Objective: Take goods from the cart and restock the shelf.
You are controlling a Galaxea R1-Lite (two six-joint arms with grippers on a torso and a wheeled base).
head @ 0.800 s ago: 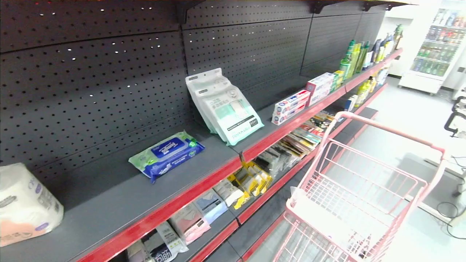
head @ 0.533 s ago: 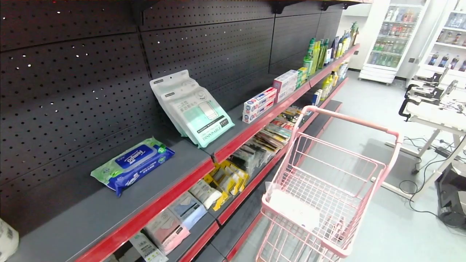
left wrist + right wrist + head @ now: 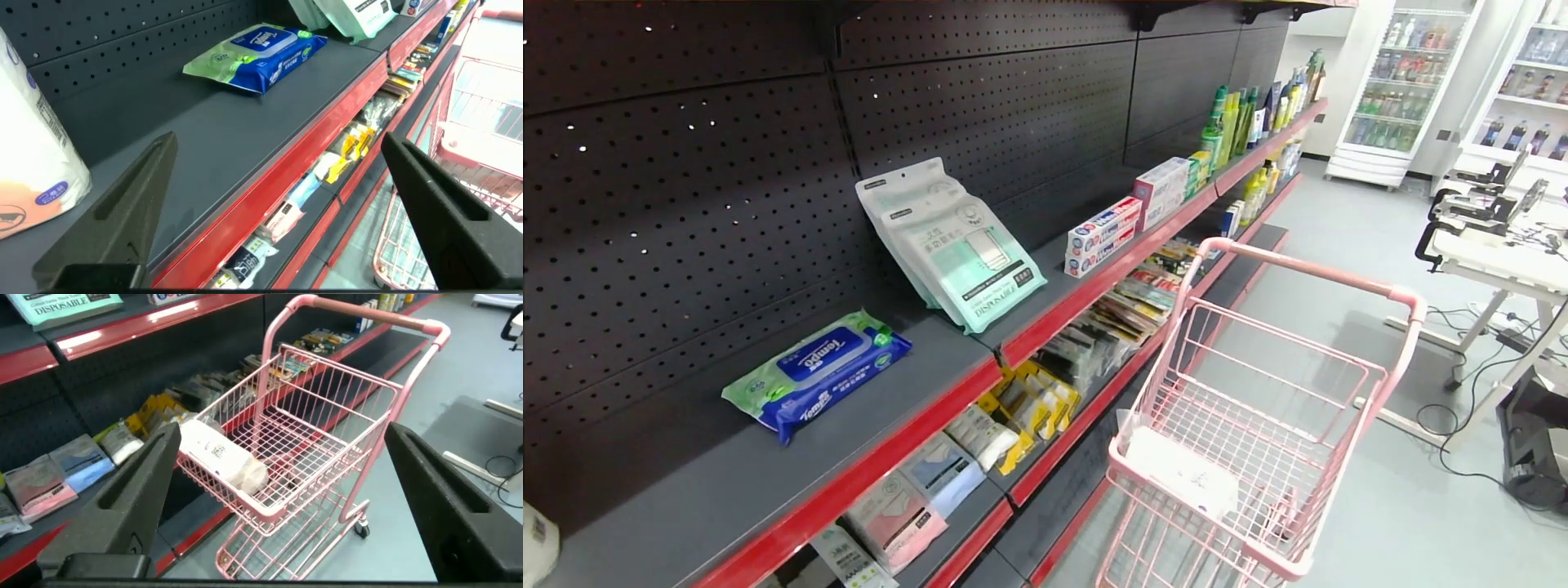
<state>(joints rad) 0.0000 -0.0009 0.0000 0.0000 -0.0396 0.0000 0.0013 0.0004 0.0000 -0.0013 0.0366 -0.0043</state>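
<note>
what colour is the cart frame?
Pink all over, handle included. The cart shows best in the right wrist view.

Shelf (image 3: 711, 490): dark grey deck with a glossy red front edge, backed by black pegboard (image 3: 686, 163) dotted with regular rows of small holes. On the deck are a wet-wipes pack (image 3: 817, 371) in blue and pale green with white lettering on a blue label, pouches (image 3: 956, 245) in white and mint green with a black strip, toothpaste boxes (image 3: 1104, 233) in white with red and blue, and a toilet-paper pack (image 3: 33, 147) in white with a peach band. Shopping cart (image 3: 1307, 271): pink wire grid holding a white package (image 3: 222, 457); floor (image 3: 1380, 523) pale grey.
</note>
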